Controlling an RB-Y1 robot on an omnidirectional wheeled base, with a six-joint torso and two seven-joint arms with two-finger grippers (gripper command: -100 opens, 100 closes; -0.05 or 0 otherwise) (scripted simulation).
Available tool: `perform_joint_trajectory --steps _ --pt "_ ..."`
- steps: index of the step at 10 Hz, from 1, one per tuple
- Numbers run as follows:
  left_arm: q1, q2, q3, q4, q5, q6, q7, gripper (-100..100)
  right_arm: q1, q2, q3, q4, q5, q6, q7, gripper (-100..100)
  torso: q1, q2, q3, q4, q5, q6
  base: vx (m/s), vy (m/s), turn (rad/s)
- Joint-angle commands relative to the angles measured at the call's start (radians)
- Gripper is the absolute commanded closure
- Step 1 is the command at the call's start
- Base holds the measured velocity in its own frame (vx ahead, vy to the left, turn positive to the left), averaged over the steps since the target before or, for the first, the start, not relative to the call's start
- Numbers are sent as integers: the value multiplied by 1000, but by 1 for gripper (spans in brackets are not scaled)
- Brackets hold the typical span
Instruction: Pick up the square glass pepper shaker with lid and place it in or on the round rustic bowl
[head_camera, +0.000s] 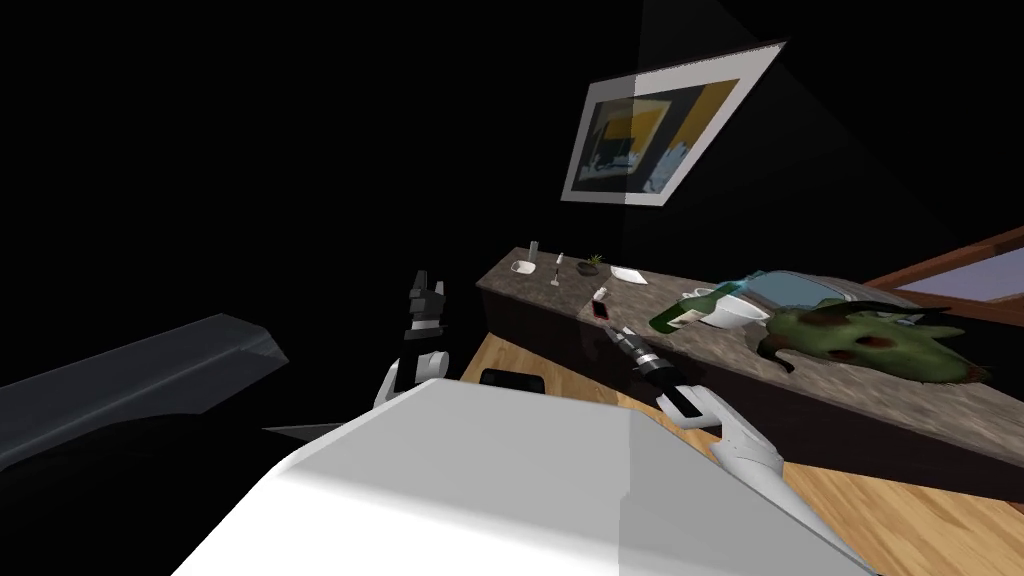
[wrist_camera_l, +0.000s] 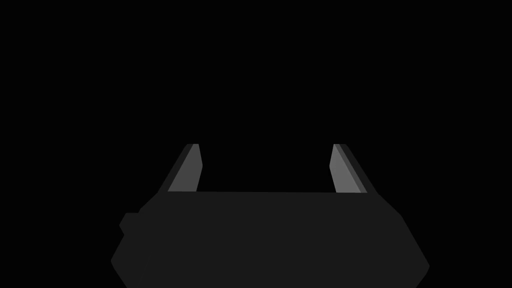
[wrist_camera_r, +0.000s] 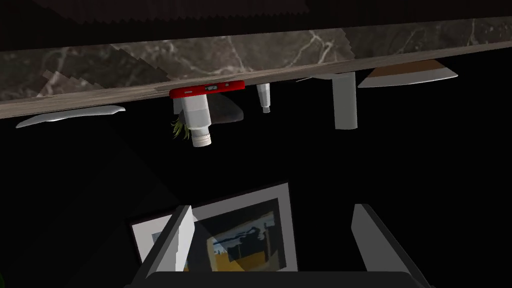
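Red phone (wrist_camera_r: 206, 89) lies on the marble counter (wrist_camera_r: 125, 60) between right jaws and pepper shaker (wrist_camera_r: 197, 120); both jaws apart.

I'm in a home, dark marble counter (head_camera: 850, 392) on my right, wood floor (head_camera: 900, 520), framed painting (head_camera: 650, 130) on the far wall, green bottle (head_camera: 685, 312) on the counter.

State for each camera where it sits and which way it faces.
Head view: on the head, looking down at the marble counter; left hand and right hand show.
Left wrist view: on the left hand, open, facing a black area.
Right wrist view: on the right hand, open, facing the counter's edge.
Shared by head and right wrist: pepper shaker, red phone, framed picture.
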Motion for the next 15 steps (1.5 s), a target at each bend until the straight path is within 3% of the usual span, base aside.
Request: perform_joint_trajectory --steps 1,5,6,11,14,15 --pt "0 0 0 0 0 0 0 0 -21 -43 22 45 12 27 12 -100 0 0 0 0 0 0 128 27 115" --pt "0 0 0 0 0 0 0 0 -76 -151 84 148 32 94 29 -100 -2 -5 -3 -1 0 0 176 6 108" --pt "0 0 0 0 0 0 0 0 -76 -151 84 148 32 94 29 -100 -1 -5 -3 -1 0 0 127 -10 30" --pt "0 0 0 0 0 0 0 0 -132 -261 150 246 48 160 45 -100 -2 -2 -1 -1 0 0 130 -14 83" --pt "0 0 0 0 0 0 0 0 -158 -314 179 294 57 189 54 -100 0 -1 -1 0 0 0 130 2 74" --pt "0 0 0 0 0 0 0 0 -152 -297 169 286 56 178 54 -100 0 -1 -1 0 0 0 60 -2 21"
